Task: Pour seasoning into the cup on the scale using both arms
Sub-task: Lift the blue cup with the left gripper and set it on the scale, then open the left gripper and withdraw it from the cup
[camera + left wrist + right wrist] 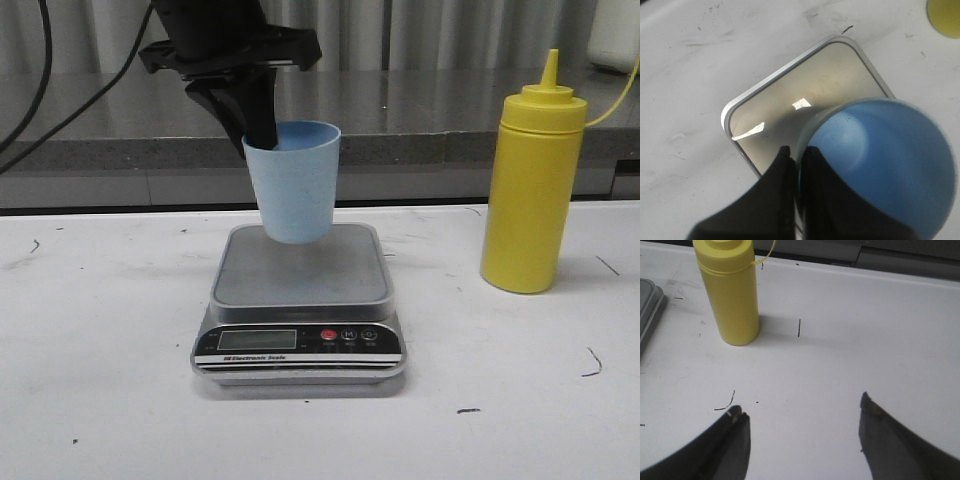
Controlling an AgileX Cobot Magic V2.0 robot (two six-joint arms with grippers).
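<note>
**Legible markings: scale front panel only**

The scale [298, 300] carries the only readable print. On its black front panel [298, 345], a white line of small lettering runs below the LCD display [257, 339]; it appears to read "Electronic Scale", preceded by a small mark too fine to resolve. The LCD display shows no readable digits. To the right of the display sits a red button [328, 335], followed by two round buttons [359, 334]; the nearer one bears what appears to be the letter "M", and the symbol on the other cannot be made out. Tiny captions under the buttons are illegible.
</note>
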